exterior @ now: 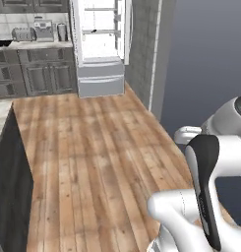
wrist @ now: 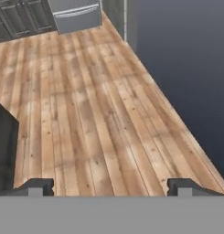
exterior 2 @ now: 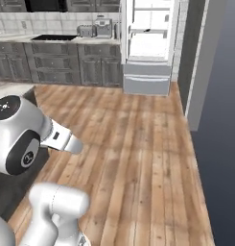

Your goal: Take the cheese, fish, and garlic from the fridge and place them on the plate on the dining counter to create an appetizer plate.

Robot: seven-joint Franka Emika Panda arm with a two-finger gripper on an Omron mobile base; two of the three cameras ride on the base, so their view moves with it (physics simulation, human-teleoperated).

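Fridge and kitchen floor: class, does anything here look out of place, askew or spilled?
The fridge stands open at the far end, its lit shelves on show. That suits fetching food. The wooden floor shows no spill, and nothing looks askew or damaged. The gripper is open and holds nothing.

Both base views look forward and down across a wooden floor [exterior: 92, 147] toward the far fridge [exterior: 100, 44], which stands open well away from the cameras. The left base view sees it from the left of the arm, the right base view from the right; both also share the dark wall cabinets [exterior 2: 52, 62]. The hand view looks low over the same floor toward the fridge's bottom drawers [wrist: 77, 16].
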